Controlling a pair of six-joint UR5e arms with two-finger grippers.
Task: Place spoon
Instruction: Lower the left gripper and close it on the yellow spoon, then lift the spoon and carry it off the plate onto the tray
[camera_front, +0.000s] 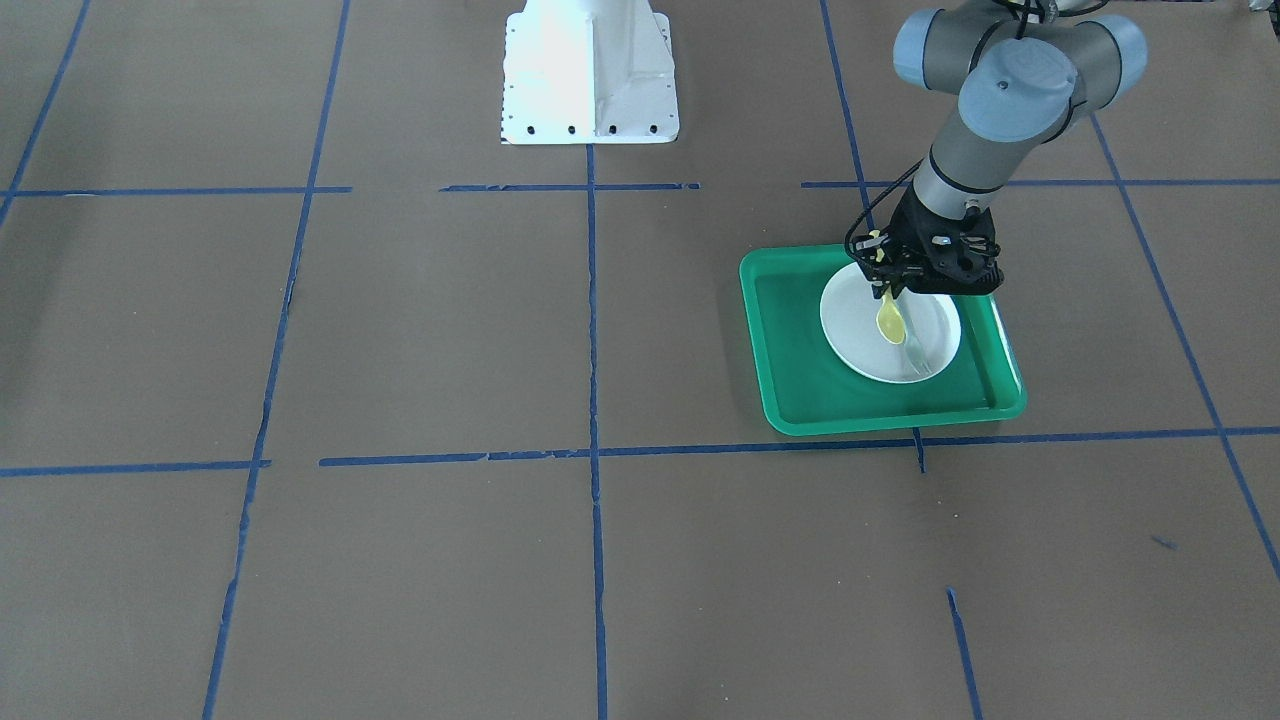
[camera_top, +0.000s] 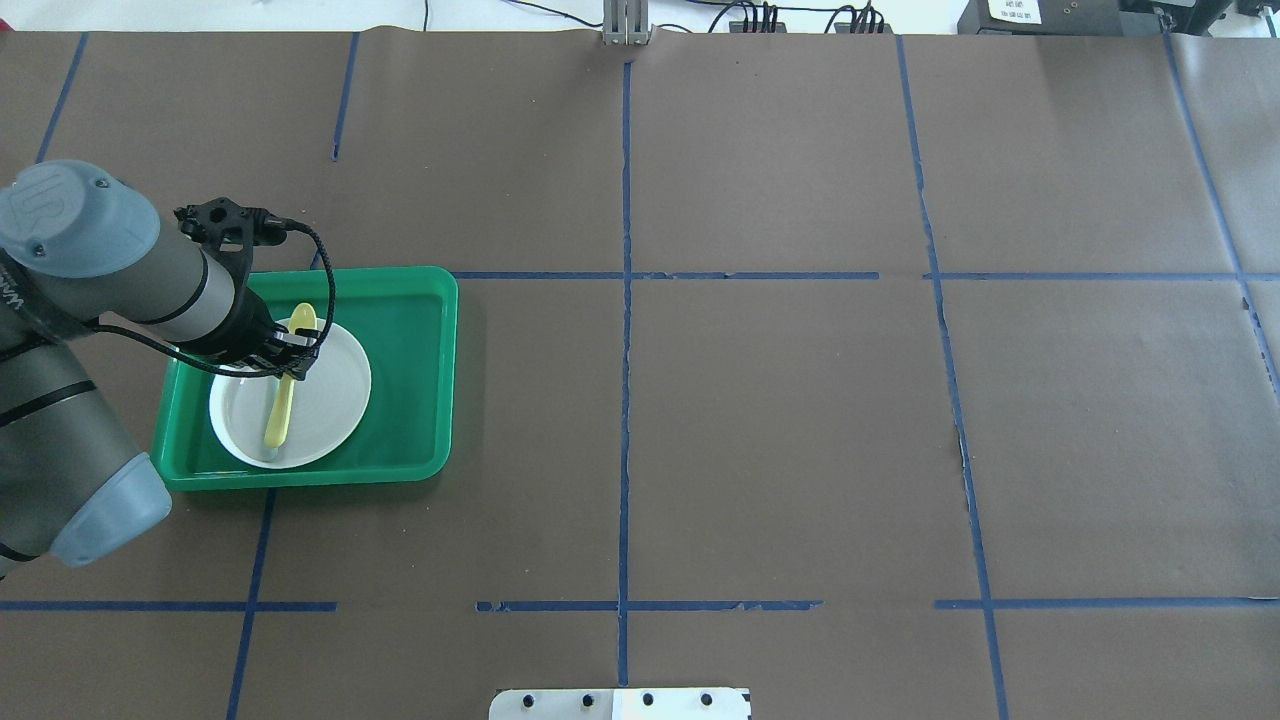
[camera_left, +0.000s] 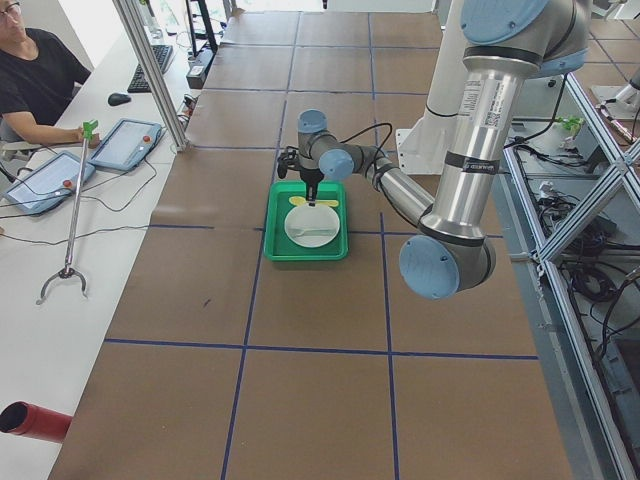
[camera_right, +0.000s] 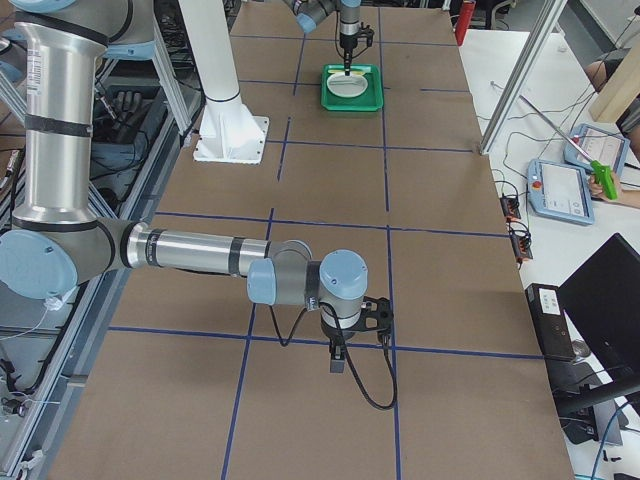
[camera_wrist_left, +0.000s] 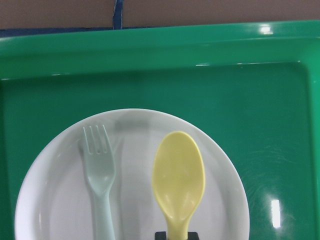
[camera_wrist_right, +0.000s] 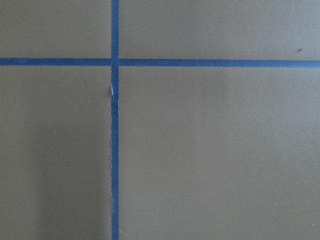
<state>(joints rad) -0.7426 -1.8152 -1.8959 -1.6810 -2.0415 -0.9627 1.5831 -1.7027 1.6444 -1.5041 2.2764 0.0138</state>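
My left gripper (camera_front: 888, 290) is shut on the handle of the pale-yellow spoon (camera_front: 890, 320) and holds it level just above a white plate (camera_front: 858, 330). The plate lies in a green tray (camera_front: 800, 340). In the left wrist view the spoon's bowl (camera_wrist_left: 178, 182) points away from the gripper, over the plate's (camera_wrist_left: 135, 150) right half. In the overhead view the spoon (camera_top: 283, 405) lies across the plate (camera_top: 335, 385) under the gripper (camera_top: 292, 372). My right gripper (camera_right: 338, 365) hangs over bare table far from the tray; I cannot tell whether it is open or shut.
A grey-green plastic fork (camera_wrist_left: 100, 175) lies on the plate to the left of the spoon; it also shows in the front view (camera_front: 917, 352). The tray has a raised rim (camera_wrist_left: 150, 45). The robot's white base (camera_front: 590, 75) stands at the table's edge. Blue tape lines cross the brown table.
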